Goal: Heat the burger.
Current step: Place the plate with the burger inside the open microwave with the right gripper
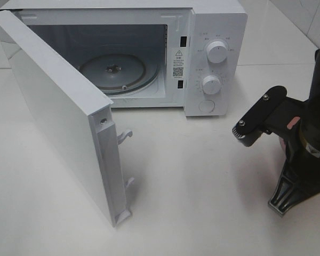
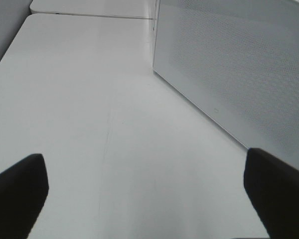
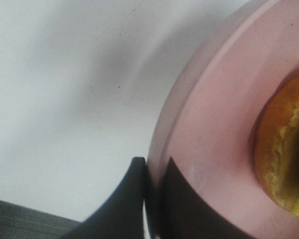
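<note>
The burger (image 3: 284, 149) shows only in the right wrist view, as a golden-brown bun edge with a bit of yellow, sitting on a round pink plate (image 3: 219, 124). My right gripper (image 3: 152, 201) is shut on the plate's rim, one finger above it and one below. In the high view the right arm (image 1: 304, 144) is at the table's right edge and hides the plate and burger. My left gripper (image 2: 149, 199) is open and empty over bare table beside the microwave door (image 2: 229, 59).
The white microwave (image 1: 213, 58) stands at the back with its door (image 1: 69, 117) swung wide open toward the front left. The glass turntable (image 1: 114, 72) inside has nothing on it. The white table (image 1: 202, 192) lies between the microwave and the right arm.
</note>
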Robot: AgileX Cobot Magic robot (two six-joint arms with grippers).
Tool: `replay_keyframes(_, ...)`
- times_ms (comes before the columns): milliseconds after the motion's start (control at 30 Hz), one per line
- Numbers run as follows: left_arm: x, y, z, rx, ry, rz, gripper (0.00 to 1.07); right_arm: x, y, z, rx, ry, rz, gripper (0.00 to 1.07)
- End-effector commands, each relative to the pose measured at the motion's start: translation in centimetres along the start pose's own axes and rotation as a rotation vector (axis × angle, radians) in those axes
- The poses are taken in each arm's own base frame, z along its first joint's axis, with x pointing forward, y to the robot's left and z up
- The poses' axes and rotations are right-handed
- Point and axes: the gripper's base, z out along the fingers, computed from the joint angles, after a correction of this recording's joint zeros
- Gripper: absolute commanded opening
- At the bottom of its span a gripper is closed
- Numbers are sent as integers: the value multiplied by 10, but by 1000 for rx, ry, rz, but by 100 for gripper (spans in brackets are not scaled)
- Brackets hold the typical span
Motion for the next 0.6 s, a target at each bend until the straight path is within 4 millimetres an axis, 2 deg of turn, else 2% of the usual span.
replay_keyframes(33, 0, 0, 0, 8, -5, 1, 102, 5, 7, -2, 56, -32, -130, 1)
replay_keyframes(133, 0, 0, 0, 8, -5, 1, 102, 5, 10, -3, 52, -42, -151, 1)
replay_keyframes(200, 0, 0, 0, 8, -5, 1, 102, 6, 19, -7, 53, -70, -240, 1)
replay_keyframes(300, 0, 0, 0, 8, -5, 1, 102, 7, 22, -9, 53, -77, -269, 1)
replay_keyframes(367, 0, 0, 0, 8, -5, 1, 102, 6, 27, -12, 62, -107, -352, 1)
replay_keyframes(600, 0, 0, 0, 8, -5, 1, 102, 1, 28, -13, 75, -162, -399, 1)
